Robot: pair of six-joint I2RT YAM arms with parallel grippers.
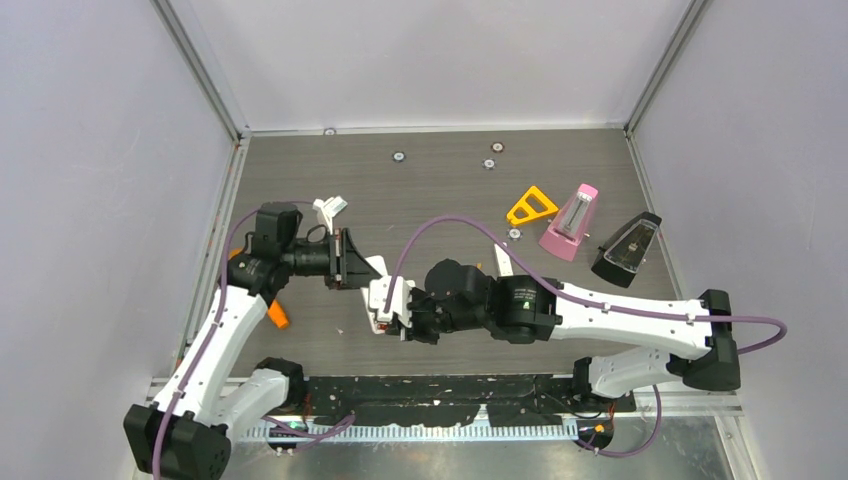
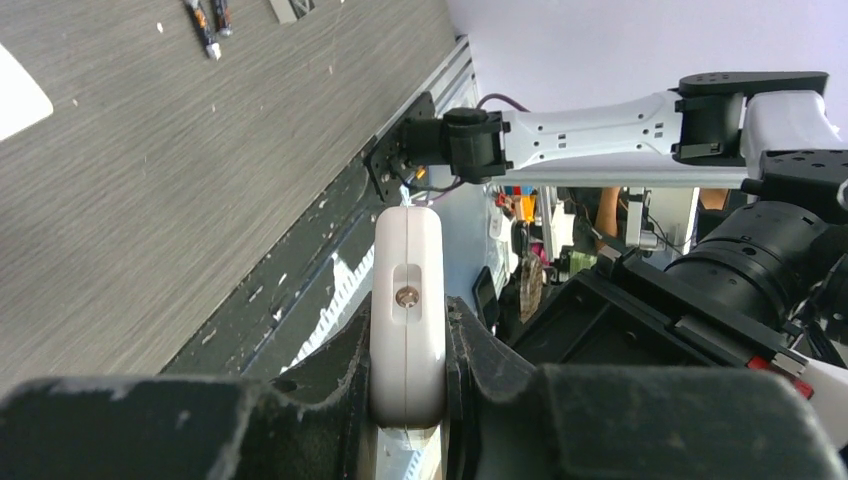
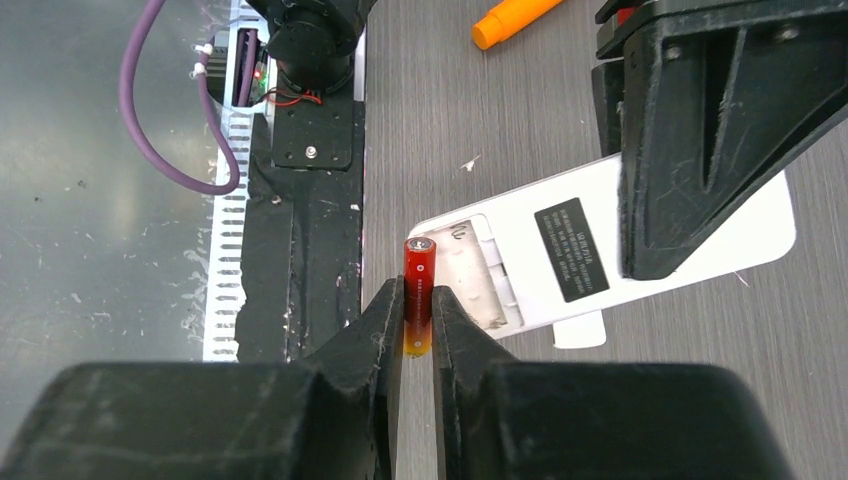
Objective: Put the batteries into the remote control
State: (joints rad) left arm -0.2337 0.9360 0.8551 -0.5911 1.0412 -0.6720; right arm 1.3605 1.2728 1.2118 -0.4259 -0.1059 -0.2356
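Note:
My left gripper (image 1: pixel 358 268) is shut on the white remote control (image 1: pixel 384 292) and holds it above the table. In the left wrist view the remote control (image 2: pixel 407 290) stands edge-on between the pads of the left gripper (image 2: pixel 408 318). In the right wrist view the remote control (image 3: pixel 600 250) shows its open battery bay (image 3: pixel 470 280). My right gripper (image 3: pixel 418 300) is shut on an orange-red battery (image 3: pixel 418 285), whose tip sits at the bay's near corner. Two more batteries (image 2: pixel 212 24) lie far off on the table.
An orange cone-ended stick (image 1: pixel 278 315) lies by the left arm. A yellow triangle (image 1: pixel 530 206), a pink metronome (image 1: pixel 570 223) and a black one (image 1: pixel 628 250) stand at the right. A small white camera sits behind the left gripper.

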